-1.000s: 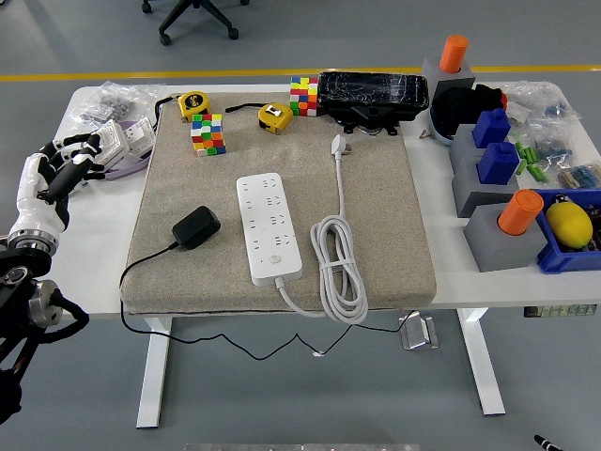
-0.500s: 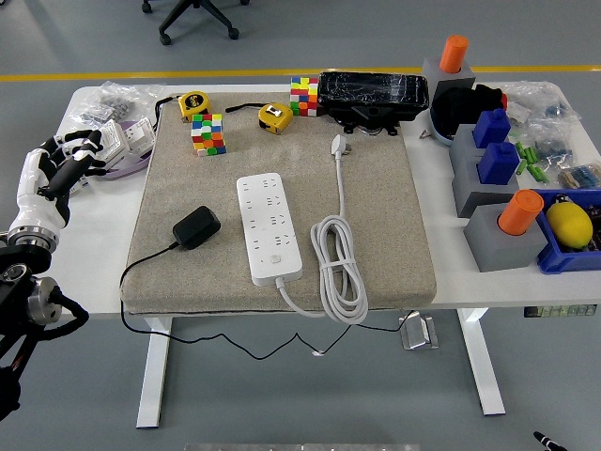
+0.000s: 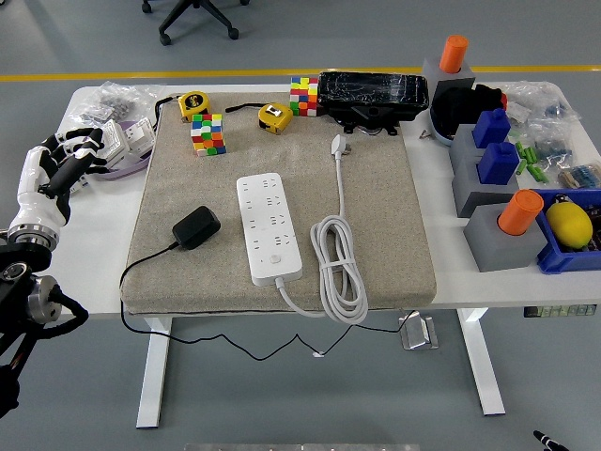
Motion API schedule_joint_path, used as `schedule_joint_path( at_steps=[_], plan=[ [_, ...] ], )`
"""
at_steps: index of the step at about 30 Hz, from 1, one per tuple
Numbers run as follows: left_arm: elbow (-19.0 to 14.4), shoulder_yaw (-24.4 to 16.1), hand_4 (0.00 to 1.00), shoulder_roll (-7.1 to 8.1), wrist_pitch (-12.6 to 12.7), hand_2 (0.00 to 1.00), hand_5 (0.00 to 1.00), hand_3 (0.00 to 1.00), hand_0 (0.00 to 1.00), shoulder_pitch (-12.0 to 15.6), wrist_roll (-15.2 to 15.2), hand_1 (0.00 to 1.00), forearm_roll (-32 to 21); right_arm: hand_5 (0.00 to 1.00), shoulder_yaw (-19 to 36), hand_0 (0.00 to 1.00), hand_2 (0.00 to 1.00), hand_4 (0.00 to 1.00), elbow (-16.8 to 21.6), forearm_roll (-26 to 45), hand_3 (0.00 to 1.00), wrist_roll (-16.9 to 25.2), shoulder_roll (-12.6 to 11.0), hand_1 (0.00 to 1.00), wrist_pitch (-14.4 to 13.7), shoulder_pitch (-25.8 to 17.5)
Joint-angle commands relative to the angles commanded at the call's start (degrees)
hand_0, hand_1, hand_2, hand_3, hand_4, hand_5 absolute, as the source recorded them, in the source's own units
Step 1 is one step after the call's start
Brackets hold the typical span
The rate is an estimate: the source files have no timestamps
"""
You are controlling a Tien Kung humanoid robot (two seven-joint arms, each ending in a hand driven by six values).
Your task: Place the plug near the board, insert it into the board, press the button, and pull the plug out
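Note:
A black plug adapter (image 3: pixel 195 226) lies on the beige mat (image 3: pixel 385 197), left of the white power strip (image 3: pixel 269 226). Its thin black cable runs off the mat's left front edge. The strip's own white cord (image 3: pixel 338 268) is coiled to its right, with the white plug end (image 3: pixel 339 144) farther back. My left hand (image 3: pixel 56 174) hovers at the table's left edge, well left of the adapter, fingers relaxed and holding nothing. The right arm is out of view.
Two colourful cubes (image 3: pixel 208 134) (image 3: pixel 302 95), two yellow tape measures (image 3: pixel 192 102) (image 3: pixel 274 116) and a black case (image 3: pixel 372 96) line the mat's back. Plastic bags (image 3: pixel 117 141) lie beside my left hand. Grey blocks with blue and orange pegs (image 3: pixel 493 188) fill the right side.
My left hand has stayed about where it was at the table's edge. Nothing on the mat has moved.

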Motion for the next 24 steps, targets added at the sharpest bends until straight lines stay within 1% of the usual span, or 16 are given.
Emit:
schedule_joint_path(
  at_steps=[7, 24],
  plan=[
    [0.1, 0.3, 0.773, 0.33, 0.0, 0.477, 0.321, 0.534, 0.353, 0.0, 0.1, 0.376, 0.0, 0.498, -0.2, 0.603, 0.652, 0.949, 0.1, 0.0, 0.554, 0.0, -0.1, 0.644, 0.0, 0.1],
    [-0.4, -0.3, 0.773, -0.19, -0.1, 0.477, 0.322, 0.534, 0.351, 0.8, 0.4, 0.377, 0.3, 0.498, 0.8, 0.603, 0.652, 0.949, 0.0, -0.2, 0.555, -0.2, 0.5, 0.645, 0.1, -0.7]
  ],
)
